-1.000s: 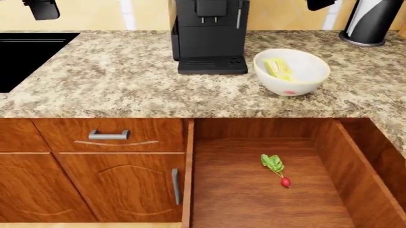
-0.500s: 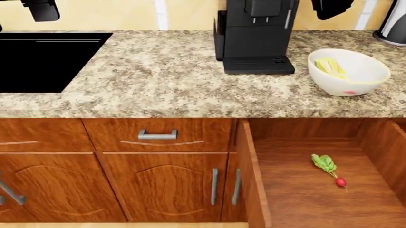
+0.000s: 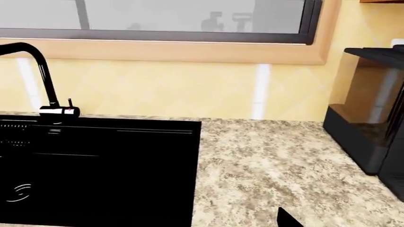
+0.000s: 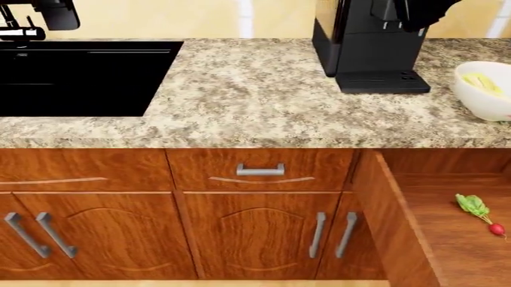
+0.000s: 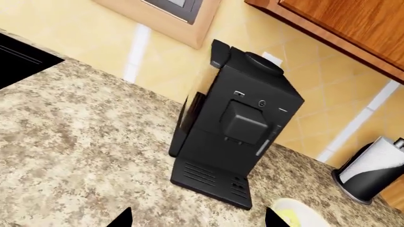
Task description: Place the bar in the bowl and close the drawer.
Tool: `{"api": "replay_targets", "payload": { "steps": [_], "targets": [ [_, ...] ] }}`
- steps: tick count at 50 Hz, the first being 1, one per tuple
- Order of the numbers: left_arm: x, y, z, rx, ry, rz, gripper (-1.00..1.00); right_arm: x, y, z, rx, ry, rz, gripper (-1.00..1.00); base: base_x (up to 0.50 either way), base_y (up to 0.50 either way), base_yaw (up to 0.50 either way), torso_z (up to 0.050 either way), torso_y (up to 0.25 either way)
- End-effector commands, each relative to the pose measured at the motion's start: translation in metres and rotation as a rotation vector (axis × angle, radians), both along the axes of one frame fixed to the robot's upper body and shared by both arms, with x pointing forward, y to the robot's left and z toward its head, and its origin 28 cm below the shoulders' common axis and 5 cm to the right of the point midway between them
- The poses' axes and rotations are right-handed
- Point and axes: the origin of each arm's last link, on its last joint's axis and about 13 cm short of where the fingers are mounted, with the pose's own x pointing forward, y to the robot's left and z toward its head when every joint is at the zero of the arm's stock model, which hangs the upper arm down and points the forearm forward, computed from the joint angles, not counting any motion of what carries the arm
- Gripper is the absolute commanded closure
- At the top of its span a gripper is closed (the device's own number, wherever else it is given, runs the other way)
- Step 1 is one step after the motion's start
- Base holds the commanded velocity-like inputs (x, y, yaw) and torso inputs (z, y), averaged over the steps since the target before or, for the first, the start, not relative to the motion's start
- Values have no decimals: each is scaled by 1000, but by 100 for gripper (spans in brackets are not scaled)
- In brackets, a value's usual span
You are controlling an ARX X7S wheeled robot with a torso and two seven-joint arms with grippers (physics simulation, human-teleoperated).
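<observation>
One step left: bar bowled, drawer open.

Nearest, the drawer (image 4: 447, 233) gapes below the surface (image 4: 255, 89), a radish (image 4: 479, 212) inside. Right of the coffee machine (image 4: 371, 45), the bowl (image 4: 485, 89) holds the bar (image 4: 481, 82). Both raised grippers' spread I cannot tell; a rough shove could jam the drawer.

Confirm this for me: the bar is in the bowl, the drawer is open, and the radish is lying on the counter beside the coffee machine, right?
Not quite. The radish lies on the floor of the open drawer, not on the counter; the head view shows it. The rest stands: the bar is in the bowl, which sits on the counter near the coffee machine.
</observation>
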Motion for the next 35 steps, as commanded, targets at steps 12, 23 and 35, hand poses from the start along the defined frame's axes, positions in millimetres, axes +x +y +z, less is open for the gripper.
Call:
{"api": "replay_targets", "payload": {
  "steps": [12, 23, 35],
  "targets": [
    [-1, -2, 0, 8, 5, -10, -100, -1, -1, -3, -9, 13, -8, -100, 0, 500, 0, 0, 0],
    [-3, -3, 0, 3, 18, -27, -100, -3, -2, -8, -3, 36, 7, -100, 0, 500, 0, 0, 0],
    [-7, -5, -6, 24, 100, -71, -100, -6, -7, -17, -19, 154, 43, -100, 0, 500, 0, 0, 0]
  ]
}}
